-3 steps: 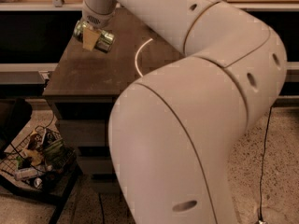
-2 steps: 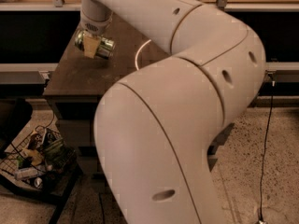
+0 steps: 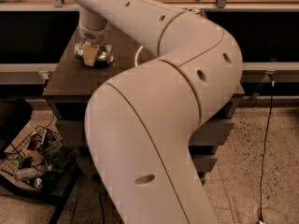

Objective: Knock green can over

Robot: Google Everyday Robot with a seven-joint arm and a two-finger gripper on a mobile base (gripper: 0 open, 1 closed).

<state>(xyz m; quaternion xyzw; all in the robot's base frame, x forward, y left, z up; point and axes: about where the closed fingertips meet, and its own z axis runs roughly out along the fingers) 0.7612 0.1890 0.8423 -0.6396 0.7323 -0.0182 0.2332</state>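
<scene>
The green can (image 3: 103, 55) lies on its side on the dark brown table (image 3: 70, 80), near the table's left part. It shows green with silver ends. My gripper (image 3: 90, 55) hangs from the pale arm, which comes in from the upper left, and sits right over the can's middle, holding it. The big pale arm links fill the middle of the view and hide most of the table's right side. No orange-brown can is in view.
A thin white ring (image 3: 137, 56) shows on the table just right of the can. A wire basket (image 3: 35, 160) of clutter stands on the floor at lower left. A cable (image 3: 269, 125) hangs at the right. A dark shelf runs behind the table.
The gripper, with the can held in its fingers, has shifted lower in the view, toward the table's near side. The arm links have swung and now cover more of the middle.
</scene>
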